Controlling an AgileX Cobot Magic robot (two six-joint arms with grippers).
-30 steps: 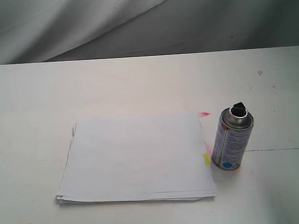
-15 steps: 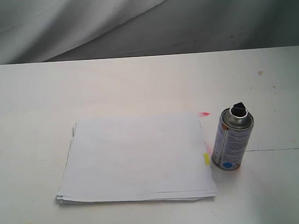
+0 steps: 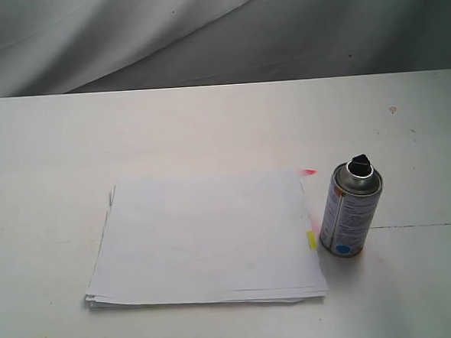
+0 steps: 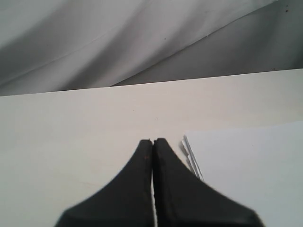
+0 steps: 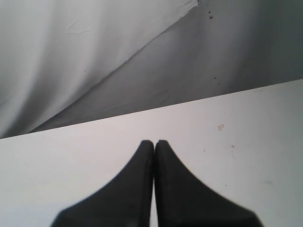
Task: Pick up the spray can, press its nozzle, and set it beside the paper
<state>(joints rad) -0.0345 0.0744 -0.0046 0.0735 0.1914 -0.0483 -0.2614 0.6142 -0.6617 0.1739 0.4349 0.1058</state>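
The spray can (image 3: 350, 211) stands upright on the white table, silver with a white label and a blue dot near its base. Its black nozzle (image 3: 359, 164) sits inside the shiny top rim. The can is just right of the paper (image 3: 203, 238), a white stack with a yellow mark and a pink-red mark on its right edge. Neither arm shows in the exterior view. My left gripper (image 4: 153, 141) is shut and empty, with a corner of the paper (image 4: 246, 163) beside it. Over bare table my right gripper (image 5: 154, 142) is shut, holding nothing; the can is out of its view.
The white table (image 3: 207, 124) ends at a far edge, with a grey draped cloth (image 3: 202, 32) behind it. A thin dark line (image 3: 413, 226) runs on the tabletop right of the can.
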